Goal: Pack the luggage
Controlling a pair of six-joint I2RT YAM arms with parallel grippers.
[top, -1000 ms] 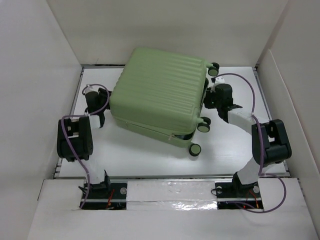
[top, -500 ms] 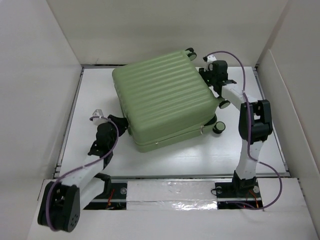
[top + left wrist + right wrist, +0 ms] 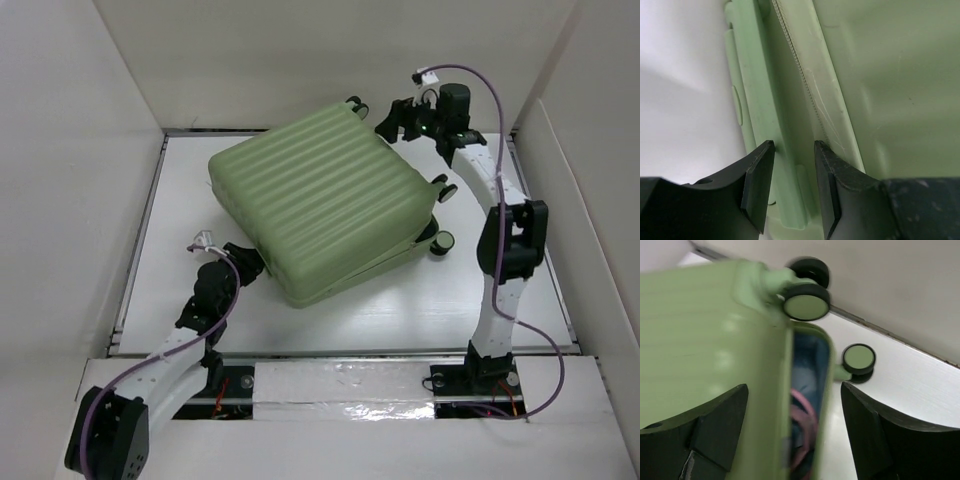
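On the table (image 3: 500,290) we see the luggage (image 3: 320,205) lying flat, its length running diagonally from near left to far right. Our right gripper (image 3: 392,122) spreads wide at the far end. Our left gripper (image 3: 252,268) sits at the near corner seam, fingers narrowly parted, and we cannot tell whether they pinch it. By the wheels (image 3: 806,306) the lid gapes slightly.

Top view: bright, even, diffuse overhead light on white walls. The luggage (image 3: 320,205) casts only a soft, pale shadow on the table (image 3: 500,290), and there is glare along the glossy strip (image 3: 350,385) at the near edge. Left wrist view: soft close-range focus, shell washed pale, left gripper (image 3: 793,150) rendered near-black. Right wrist view: shell blurred, wheels (image 3: 806,305) fairly clear, lining (image 3: 812,370) dim in shade.
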